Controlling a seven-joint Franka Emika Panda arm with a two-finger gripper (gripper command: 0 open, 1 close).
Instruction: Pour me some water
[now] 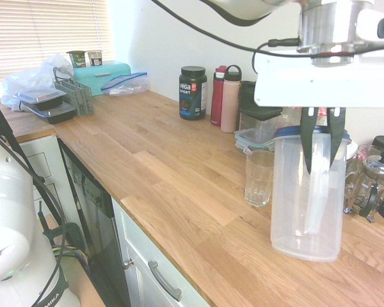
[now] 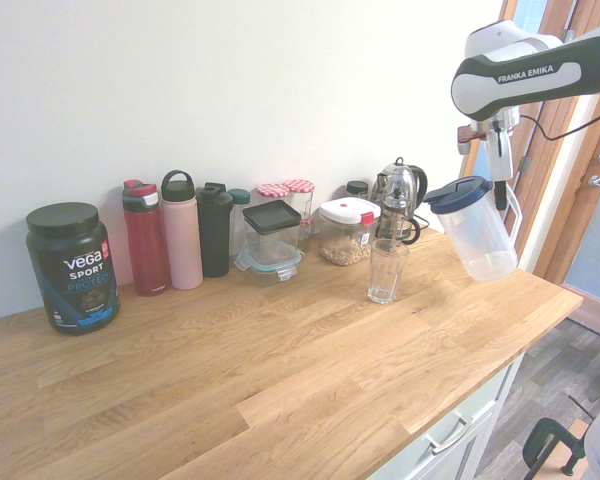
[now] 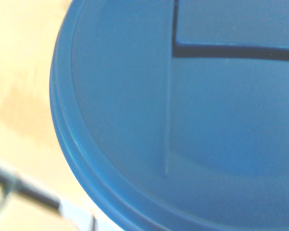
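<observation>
A clear plastic pitcher (image 1: 306,192) with a blue lid stands nearly upright, and no water shows inside it. My gripper (image 1: 323,137) is shut on its handle from above. In the second exterior view the pitcher (image 2: 472,235) hangs slightly tilted to the right of the drinking glass (image 2: 386,270), with the gripper (image 2: 501,190) at its handle. I cannot tell whether its base touches the counter. The glass (image 1: 259,178) stands upright on the wooden counter (image 1: 179,185), a small gap away from the pitcher. The pitcher's blue lid (image 3: 183,120) fills the wrist view.
Behind the glass along the wall stand storage containers (image 2: 272,240), jars (image 2: 345,232), a metal coffee pot (image 2: 398,195), bottles (image 2: 180,230) and a black Vega tub (image 2: 70,265). A French press (image 1: 371,185) stands right behind the pitcher. The counter's front edge (image 1: 153,236) is close by.
</observation>
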